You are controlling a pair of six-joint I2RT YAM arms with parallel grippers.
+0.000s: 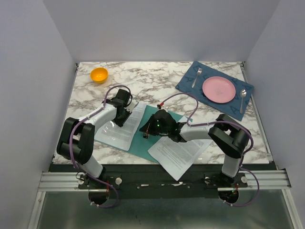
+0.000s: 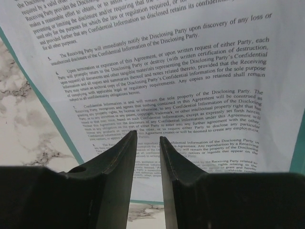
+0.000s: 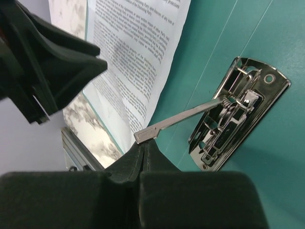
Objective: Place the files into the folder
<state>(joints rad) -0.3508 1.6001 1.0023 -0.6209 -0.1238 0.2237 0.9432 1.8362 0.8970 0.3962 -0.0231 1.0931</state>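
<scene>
The teal folder [image 1: 143,144] lies open on the marble table. One printed sheet of the files [image 1: 121,126] rests on its left half. My left gripper [image 1: 125,117] hovers just over that sheet [image 2: 157,71], open a narrow gap [image 2: 148,138] with nothing between the fingers. Another sheet [image 1: 178,150] lies partly off the folder's right side, under my right arm. My right gripper [image 3: 145,145] is shut at the end of the raised metal lever [image 3: 181,119] of the folder's chrome clip [image 3: 238,112]. The lever's flat tip sits right at the fingertips.
An orange bowl [image 1: 99,75] stands at the back left. At the back right a blue placemat [image 1: 188,85] carries a pink plate [image 1: 218,89], a fork [image 1: 197,76] and a spoon [image 1: 243,95]. The left gripper's black body [image 3: 47,62] looms close to my right gripper.
</scene>
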